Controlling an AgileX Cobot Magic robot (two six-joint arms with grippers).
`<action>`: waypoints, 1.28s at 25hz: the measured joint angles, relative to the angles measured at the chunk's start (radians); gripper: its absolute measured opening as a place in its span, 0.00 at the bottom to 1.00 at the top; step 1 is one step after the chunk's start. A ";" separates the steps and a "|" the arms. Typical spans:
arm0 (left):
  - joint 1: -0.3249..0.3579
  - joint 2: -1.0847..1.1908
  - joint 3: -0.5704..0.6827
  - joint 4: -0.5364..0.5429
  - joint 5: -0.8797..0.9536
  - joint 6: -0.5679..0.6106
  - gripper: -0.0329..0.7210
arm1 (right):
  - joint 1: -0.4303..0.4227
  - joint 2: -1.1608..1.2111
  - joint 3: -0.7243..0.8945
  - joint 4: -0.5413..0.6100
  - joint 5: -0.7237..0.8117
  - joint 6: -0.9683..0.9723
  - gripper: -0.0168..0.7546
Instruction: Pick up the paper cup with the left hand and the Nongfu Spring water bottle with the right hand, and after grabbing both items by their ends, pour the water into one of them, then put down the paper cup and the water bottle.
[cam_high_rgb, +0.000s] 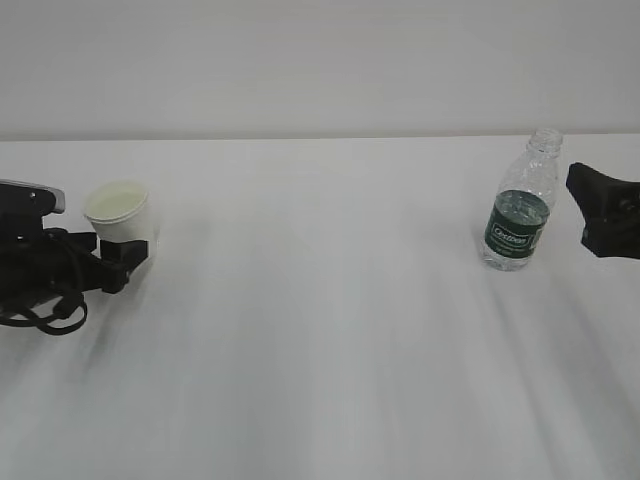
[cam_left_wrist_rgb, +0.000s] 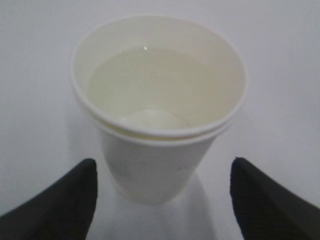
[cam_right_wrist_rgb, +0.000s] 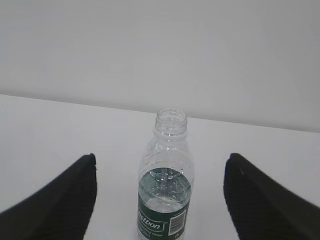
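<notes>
The white paper cup (cam_high_rgb: 120, 215) stands upright on the table at the left, with water (cam_left_wrist_rgb: 150, 80) in it. In the left wrist view two rolled rims show on the paper cup (cam_left_wrist_rgb: 155, 165), one just under the other. My left gripper (cam_high_rgb: 125, 262) (cam_left_wrist_rgb: 162, 167) is open, its black fingertips (cam_left_wrist_rgb: 75, 195) wide on either side of the cup's base without touching it. The uncapped C'estbon water bottle (cam_high_rgb: 520, 215) (cam_right_wrist_rgb: 167, 165) stands upright at the right, its water (cam_right_wrist_rgb: 165, 187) reaching the top of the green label. My right gripper (cam_high_rgb: 582, 208) (cam_right_wrist_rgb: 160, 162) is open just right of it, apart.
The white table (cam_high_rgb: 320, 330) stretches between cup and bottle, and a pale wall (cam_high_rgb: 320, 60) rises behind its far edge. Loose black cables (cam_high_rgb: 45, 310) hang from the left arm at the left edge.
</notes>
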 joint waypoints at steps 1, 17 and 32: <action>0.000 -0.013 0.012 0.000 0.001 0.000 0.84 | 0.000 0.000 0.000 0.000 0.000 0.000 0.78; 0.000 -0.280 0.069 -0.019 0.133 -0.004 0.83 | 0.000 -0.029 0.000 0.000 0.000 0.000 0.78; 0.000 -0.634 0.076 -0.019 0.376 -0.004 0.82 | 0.000 -0.256 0.004 0.042 0.169 -0.029 0.78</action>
